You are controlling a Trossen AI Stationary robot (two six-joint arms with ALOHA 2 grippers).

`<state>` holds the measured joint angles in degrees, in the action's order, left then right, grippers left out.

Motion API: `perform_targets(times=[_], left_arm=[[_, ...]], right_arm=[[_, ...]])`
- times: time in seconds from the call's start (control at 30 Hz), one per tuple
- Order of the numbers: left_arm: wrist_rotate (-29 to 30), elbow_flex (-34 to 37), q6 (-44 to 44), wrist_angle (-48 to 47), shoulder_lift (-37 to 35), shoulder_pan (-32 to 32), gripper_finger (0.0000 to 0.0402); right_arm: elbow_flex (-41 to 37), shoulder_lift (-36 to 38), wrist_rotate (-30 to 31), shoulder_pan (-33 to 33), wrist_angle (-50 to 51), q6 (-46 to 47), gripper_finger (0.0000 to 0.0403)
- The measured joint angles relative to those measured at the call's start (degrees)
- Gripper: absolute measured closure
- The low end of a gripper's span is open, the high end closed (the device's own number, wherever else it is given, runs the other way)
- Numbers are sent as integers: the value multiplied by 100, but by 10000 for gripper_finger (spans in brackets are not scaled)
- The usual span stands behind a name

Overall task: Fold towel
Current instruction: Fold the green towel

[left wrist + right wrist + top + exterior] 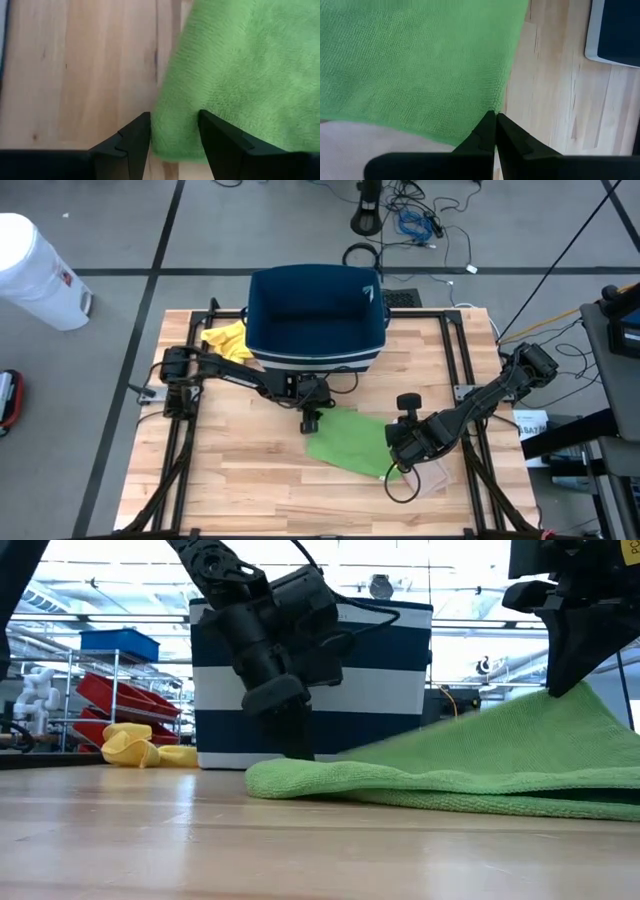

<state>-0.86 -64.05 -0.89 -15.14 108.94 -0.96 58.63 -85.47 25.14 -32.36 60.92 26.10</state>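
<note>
The green towel [352, 442] lies on the wooden table [240, 490], in front of the navy basket and toward the right half of the surface. In the high view its long axis runs diagonally, from the end nearest the basket down toward the table's front right. The low view shows the right portion raised into a slope, while the left edge [300, 778] rests flat on the wood.

The left gripper [310, 420] stands at the towel's end nearest the basket. Its fingers [132, 145] are parted, with the towel's corner [175, 140] lying between them; whether they press on the cloth cannot be told.

The right gripper [398, 448] is at the towel's far right edge. Its fingers [487, 132] are fully together, pinching the towel's edge [492, 107], and the cloth rises to this grip.

A pale cloth [430, 478] lies partly under the towel's right end, near the table's front right.

The navy basket [316, 315], with white stripes on its side, stands at the rear centre of the table; its interior looks dark, and its contents cannot be made out. A yellow cloth [226, 338] lies on the table just beside the basket's left side.
</note>
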Motion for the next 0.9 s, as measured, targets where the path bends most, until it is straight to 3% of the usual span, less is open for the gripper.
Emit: perform_targets(times=[0.23, 0.4, 0.57, 0.9], left_arm=[[184, -9, -118, 17, -180, -3, 227], [777, -11, -120, -259, -183, 1, 227], [822, -11, -120, -135, -187, 160, 227], [1436, -19, -122, -238, -212, 593, 227]], right_arm=[[0, 0, 6, 0, -55, -62, 403], [0, 0, 1, 0, -297, -150, 403], [0, 0, -23, 0, -504, -324, 399], [0, 0, 5, 0, 170, 18, 306]])
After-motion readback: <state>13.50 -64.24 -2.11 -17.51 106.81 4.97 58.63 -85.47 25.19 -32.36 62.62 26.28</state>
